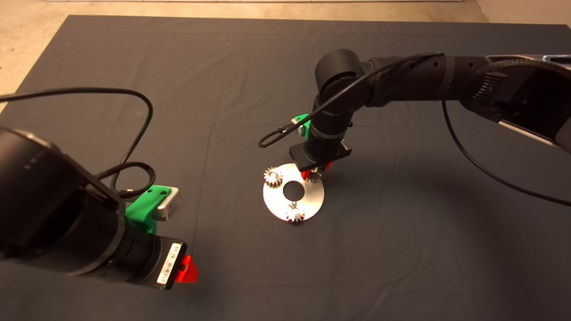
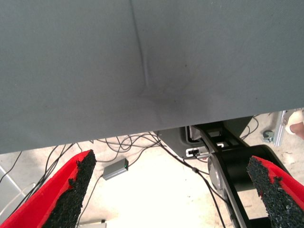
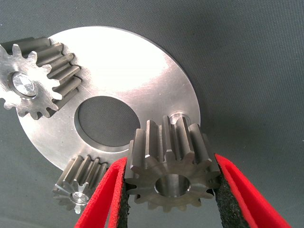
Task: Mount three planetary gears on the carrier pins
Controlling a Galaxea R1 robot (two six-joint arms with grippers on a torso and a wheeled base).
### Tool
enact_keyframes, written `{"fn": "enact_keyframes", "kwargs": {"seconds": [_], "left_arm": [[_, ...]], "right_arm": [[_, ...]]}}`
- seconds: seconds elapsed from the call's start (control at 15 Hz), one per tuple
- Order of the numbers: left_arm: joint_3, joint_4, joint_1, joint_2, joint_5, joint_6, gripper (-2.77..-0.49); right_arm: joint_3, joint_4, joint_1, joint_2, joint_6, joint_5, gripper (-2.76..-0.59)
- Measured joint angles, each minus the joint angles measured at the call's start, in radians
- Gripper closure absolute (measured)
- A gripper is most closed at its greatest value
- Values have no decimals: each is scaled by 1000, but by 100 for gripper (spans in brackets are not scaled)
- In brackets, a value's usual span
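Observation:
The white carrier disc (image 1: 276, 198) lies mid-mat. Two planetary gears sit on carrier pins: one (image 1: 272, 176) (image 3: 33, 78) on the left rim, one (image 1: 295, 215) (image 3: 80, 187) on the near rim. My right gripper (image 1: 315, 173) (image 3: 171, 166) is shut on the third gear (image 1: 312, 175) (image 3: 166, 152), held tilted just above the disc's right rim. The last pin (image 3: 179, 115) stands bare right beside that gear. My left gripper (image 1: 187, 269) (image 2: 172, 159) waits open at the lower left, with nothing between its fingers (image 2: 76, 183).
Black cables loop off both arms, one (image 1: 272, 138) hanging just above the disc. Bare floor (image 1: 26, 40) borders the mat at the back left. The left wrist view shows the mat's edge, floor cables and a small grey box (image 2: 115, 169).

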Motion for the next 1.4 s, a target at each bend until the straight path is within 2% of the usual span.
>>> {"fn": "enact_keyframes", "kwargs": {"seconds": [1.4], "left_arm": [[0, 0, -6, 0, 0, 0, -233]], "right_arm": [[0, -5, -14, -17, 0, 0, -105]]}}
